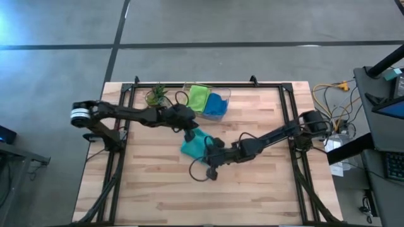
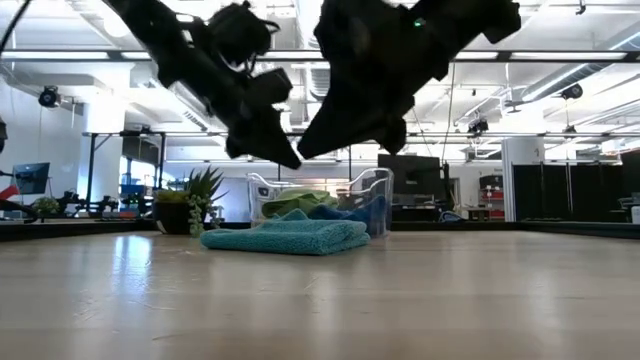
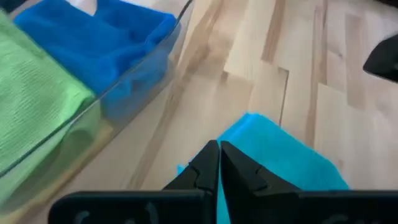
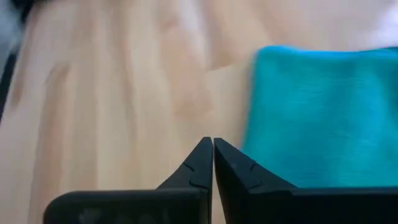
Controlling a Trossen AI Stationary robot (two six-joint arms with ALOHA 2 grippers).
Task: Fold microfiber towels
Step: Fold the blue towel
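Left gripper (image 3: pixel 219 149), right gripper (image 4: pixel 212 146) closed, hovering over teal towel (image 1: pixel 192 144).

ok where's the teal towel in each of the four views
High view: teal towel mid-table, between both arms.
Low view: folded flat on the table, centre-left, under the arms.
Left wrist view: beyond the shut left gripper, at.
Right wrist view: at, beside the shut right gripper.
Shared landmark: clear bin; absent from right wrist view.
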